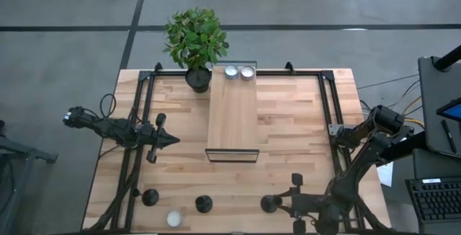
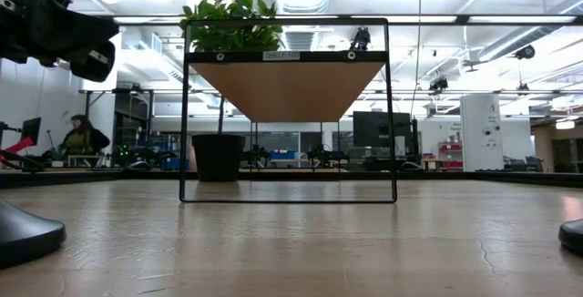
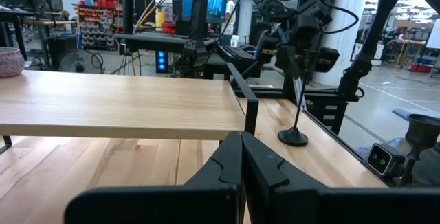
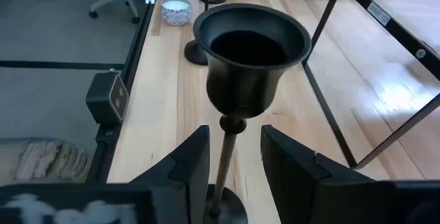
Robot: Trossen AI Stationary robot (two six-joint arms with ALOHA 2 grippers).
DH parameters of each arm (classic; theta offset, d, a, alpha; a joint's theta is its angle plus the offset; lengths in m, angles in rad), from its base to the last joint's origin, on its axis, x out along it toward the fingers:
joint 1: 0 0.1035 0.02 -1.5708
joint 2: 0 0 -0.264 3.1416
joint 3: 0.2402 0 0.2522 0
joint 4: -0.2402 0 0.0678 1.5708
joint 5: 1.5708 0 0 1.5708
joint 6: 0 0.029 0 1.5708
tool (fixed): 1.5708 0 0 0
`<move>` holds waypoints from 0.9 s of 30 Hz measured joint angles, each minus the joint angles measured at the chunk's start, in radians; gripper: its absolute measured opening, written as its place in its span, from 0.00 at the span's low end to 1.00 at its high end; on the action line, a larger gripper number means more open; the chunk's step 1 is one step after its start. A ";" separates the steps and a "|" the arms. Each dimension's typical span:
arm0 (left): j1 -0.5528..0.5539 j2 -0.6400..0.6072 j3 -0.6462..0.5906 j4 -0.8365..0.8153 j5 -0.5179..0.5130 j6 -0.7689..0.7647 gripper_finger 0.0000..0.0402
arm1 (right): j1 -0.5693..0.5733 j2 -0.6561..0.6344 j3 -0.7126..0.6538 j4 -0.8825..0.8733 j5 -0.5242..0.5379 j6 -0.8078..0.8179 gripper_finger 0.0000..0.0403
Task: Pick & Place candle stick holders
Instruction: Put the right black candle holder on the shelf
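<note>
Close in front of my right wrist camera stands the candle stick holder (image 4: 247,66) I am after, its cup wide and its thin stem rising between my right gripper (image 4: 234,162) fingers. The fingers sit apart on either side of the stem and do not touch it, so I am open and holding nothing. From above, this holder (image 1: 270,204) stands at the near edge of the table (image 1: 288,120), right of centre, with my right gripper (image 1: 294,205) just beside it.

Two more holders (image 1: 204,205) (image 1: 150,197) stand further left along the near edge, with a tealight (image 1: 173,219) near them. My left gripper (image 1: 167,140) hovers over the left part of the table with its fingers pressed together, empty.

What worries me: the stem is thin and the cup looks top-heavy. If one finger meets the stem before the other, I judge the holder could tip or skid on its domed base. A grip too low might let it swing when lifted. The wooden riser shelf (image 1: 233,116) at the centre, with two tealights (image 1: 239,72) at its far end, is a ledge I could clip.
</note>
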 joint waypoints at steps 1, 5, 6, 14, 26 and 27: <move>0.000 0.000 0.000 0.000 0.000 0.000 0.00 | 0.000 0.001 0.000 0.000 0.000 0.002 0.30; 0.000 0.000 0.000 0.000 0.000 0.000 0.00 | 0.000 0.001 0.000 0.002 0.000 0.005 0.27; 0.000 0.000 0.000 0.000 0.000 0.000 0.00 | 0.000 0.001 0.000 0.003 0.000 0.005 0.26; 0.000 0.000 0.000 0.000 0.000 0.000 0.00 | 0.000 0.002 0.000 0.003 0.000 0.001 0.16; 0.000 0.000 0.000 0.000 0.000 0.000 0.00 | -0.004 -0.001 0.007 0.000 0.050 -0.047 0.03; 0.000 0.000 0.000 0.000 0.000 0.000 0.00 | -0.006 -0.004 0.012 0.001 0.050 -0.059 0.04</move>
